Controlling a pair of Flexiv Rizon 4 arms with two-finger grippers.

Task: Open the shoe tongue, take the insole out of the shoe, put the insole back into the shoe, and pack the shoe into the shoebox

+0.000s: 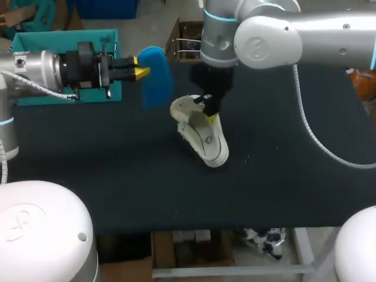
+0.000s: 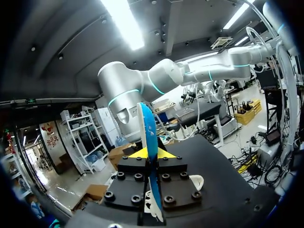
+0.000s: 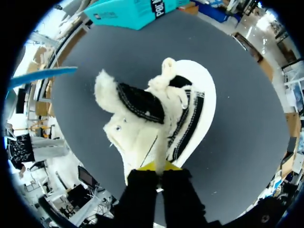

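1. The left tool [image 1: 141, 72] pinched the blue insole [image 1: 156, 76] by one edge, above the counter [image 1: 117, 176].
2. The shoe [image 1: 202, 132] lay mid-counter, just right of the insole, its long axis slanting toward the counter's front edge.
3. The right tool [image 1: 209, 111] was pressed together on the shoe's upper.
4. Reinserting the insole likely needed a short move rightward and downward, and the left arm was best placed for it.

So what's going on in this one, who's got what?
The left pincer holds the blue insole in the air, out of the shoe, near the teal shoebox. The right pincer is pinched on the shoe's white upper, with the shoe resting on the dark table. The insole isn't back in yet.
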